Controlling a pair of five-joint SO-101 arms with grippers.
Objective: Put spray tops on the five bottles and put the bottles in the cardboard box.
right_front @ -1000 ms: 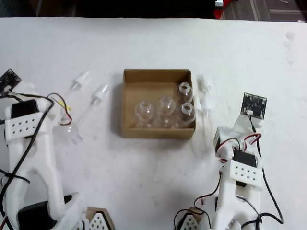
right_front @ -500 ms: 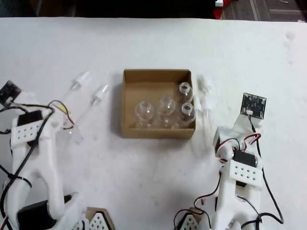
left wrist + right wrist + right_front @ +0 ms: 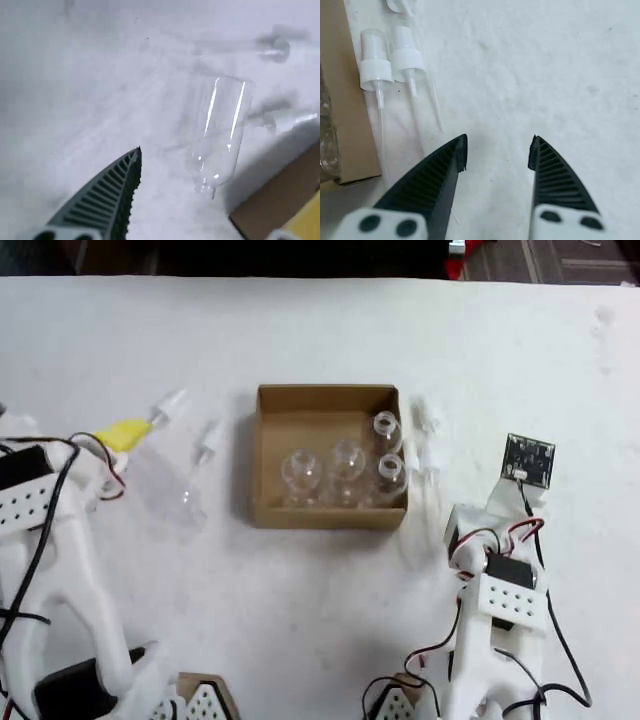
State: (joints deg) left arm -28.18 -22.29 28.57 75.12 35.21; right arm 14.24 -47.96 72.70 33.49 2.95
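A clear bottle (image 3: 170,490) without a top lies on its side on the white table, left of the cardboard box (image 3: 268,455); its neck (image 3: 206,186) points towards the box corner (image 3: 275,200). Two spray tops (image 3: 170,405) (image 3: 210,435) lie just beyond it. My left gripper (image 3: 122,452) stands open and apart from the bottle, with a dark finger (image 3: 112,192) and a yellow jaw. Several uncapped bottles (image 3: 345,462) stand inside the box. My right gripper (image 3: 497,147) is open over bare table, near two spray tops (image 3: 374,60) (image 3: 407,57) right of the box.
The box wall (image 3: 345,110) lies close beside the right gripper's nearer finger. A third spray top (image 3: 400,5) sits farther along that side. The table's far edge (image 3: 320,278) runs along the back, with open surface in front of the box.
The left arm has swung left and back. The clear bottle that was by its gripper now lies a little farther back and to the right. The right arm has kept still.
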